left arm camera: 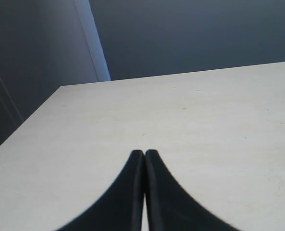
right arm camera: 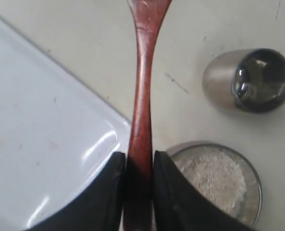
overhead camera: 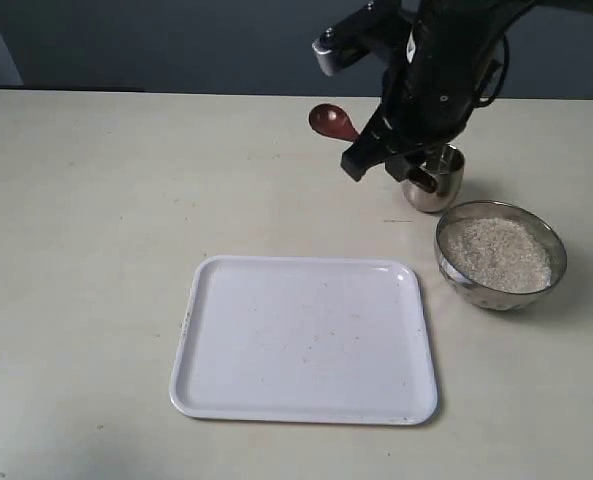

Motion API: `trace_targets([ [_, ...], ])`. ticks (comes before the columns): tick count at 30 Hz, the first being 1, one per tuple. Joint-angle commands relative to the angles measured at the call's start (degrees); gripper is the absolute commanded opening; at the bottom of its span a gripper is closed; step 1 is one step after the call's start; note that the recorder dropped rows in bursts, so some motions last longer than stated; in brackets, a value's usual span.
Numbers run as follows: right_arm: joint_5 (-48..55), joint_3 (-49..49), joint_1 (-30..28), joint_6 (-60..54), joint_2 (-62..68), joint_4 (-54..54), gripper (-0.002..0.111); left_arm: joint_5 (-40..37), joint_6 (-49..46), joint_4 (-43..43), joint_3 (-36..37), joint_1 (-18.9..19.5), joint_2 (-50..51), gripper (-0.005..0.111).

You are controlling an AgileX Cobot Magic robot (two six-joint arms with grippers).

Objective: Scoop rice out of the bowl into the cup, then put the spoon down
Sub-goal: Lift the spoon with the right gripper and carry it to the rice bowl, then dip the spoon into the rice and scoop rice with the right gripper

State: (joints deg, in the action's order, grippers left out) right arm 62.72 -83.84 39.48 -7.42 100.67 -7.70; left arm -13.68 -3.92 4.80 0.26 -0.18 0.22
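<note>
The spoon (overhead camera: 328, 122) is finished in glossy reddish-brown. The rice (overhead camera: 498, 254) is coloured off-white. The bowl (overhead camera: 476, 295) and cup (overhead camera: 438, 190) are finished in plain, shiny silver steel. The tray (overhead camera: 306, 340) is coloured white and marked by faint specks. The counter (overhead camera: 96, 250) is coloured pale beige. The left hand (left arm camera: 144, 153) and right hand (right arm camera: 139, 163) are coloured black.

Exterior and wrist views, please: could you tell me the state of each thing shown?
spoon: held in the air, its scoop empty.
right gripper: shut on the spoon's handle.
left gripper: shut, holding nothing.
bowl: upright, holding rice.
cup: upright, no rice visible inside.
tray: lying flat, only faint specks on it.
</note>
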Motion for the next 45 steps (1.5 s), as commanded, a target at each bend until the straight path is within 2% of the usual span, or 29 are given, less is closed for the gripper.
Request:
trace_targets([
  [1,7.24,0.05,-0.06,-3.51,-5.42,1.64,-0.001,-0.02,0.24,-0.09,-0.26,-0.01,-0.22,0.0],
  [10,7.24,2.39,-0.06,-3.92,-12.57,-4.35,-0.001,-0.02,0.24,-0.09,-0.26,-0.01,-0.22,0.0],
  [19,7.24,13.78,-0.06,-2.19,-15.23,-14.05,-0.001,-0.02,0.24,-0.09,-0.26,-0.01,-0.22,0.0],
  [29,7.24,24.77,-0.06,8.55,-19.75,-30.67,-0.001,-0.02,0.24,-0.09,-0.26,-0.01,-0.22,0.0],
  [45,7.24,35.56,-0.06,3.53,-25.99,-29.96,-0.001,-0.02,0.24,-0.09,-0.26,-0.01,-0.22,0.0],
])
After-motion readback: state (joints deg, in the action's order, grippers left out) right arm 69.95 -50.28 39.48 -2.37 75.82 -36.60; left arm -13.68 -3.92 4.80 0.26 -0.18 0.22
